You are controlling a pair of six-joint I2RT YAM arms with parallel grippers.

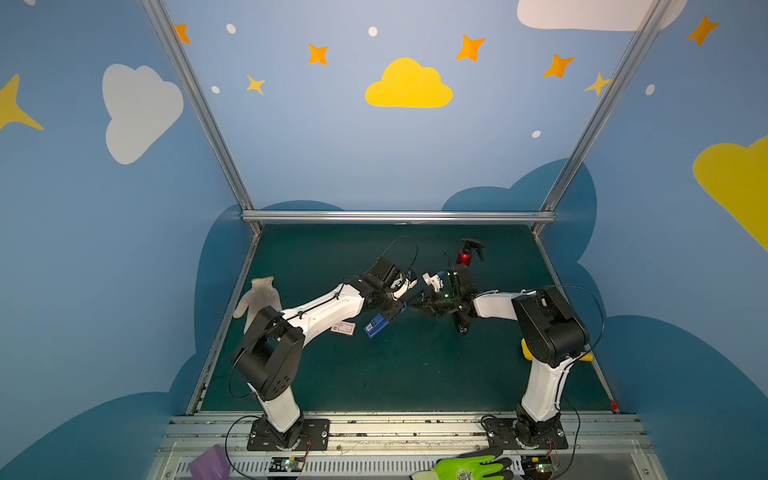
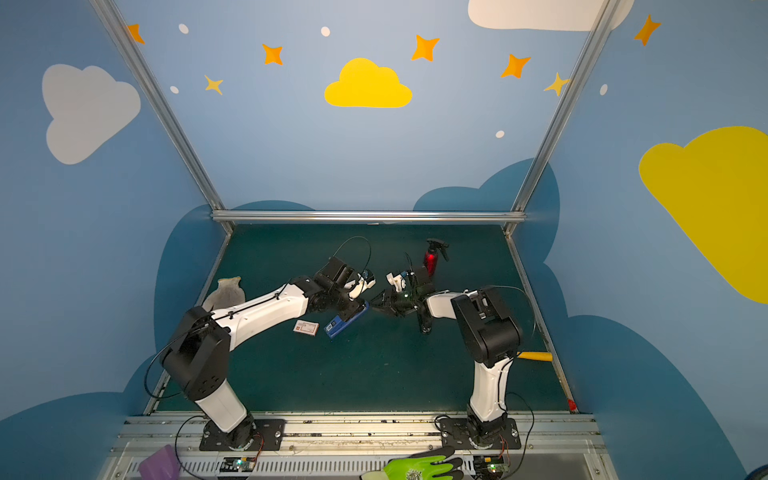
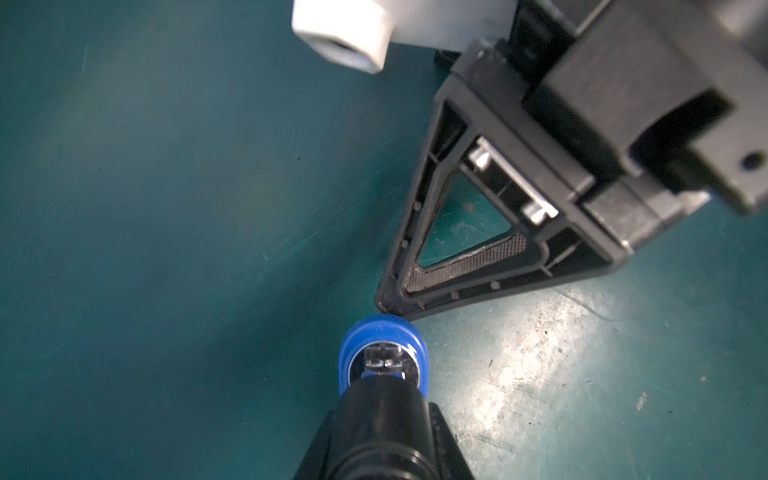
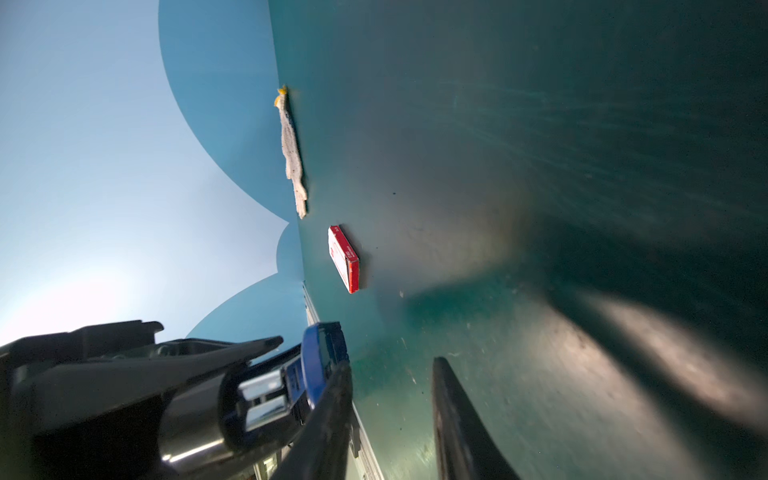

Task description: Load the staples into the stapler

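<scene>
In both top views the left end effector (image 1: 392,311) is clamped on the blue stapler (image 1: 382,322) near the middle of the green tabletop (image 1: 415,374). The box of staples (image 1: 344,328) lies flat on the tabletop just beside the stapler, on the left arm's side, clear of both end effectors. The right end effector (image 1: 412,306) points at the stapler's gripped end. A white glove (image 1: 259,296) lies by the left edge, and a red spray bottle (image 1: 466,254) stands further back.

In the left wrist view the stapler's blue end faces the camera, gripped from both sides. A black fingertip (image 3: 388,301) of the right end effector sits right beside it, perhaps touching.

In the right wrist view the right end effector's jaws stand apart, with bare tabletop between them. One of its fingers (image 4: 332,415) lies against the stapler's blue end. The box lies beyond on the tabletop, showing a red side.
</scene>
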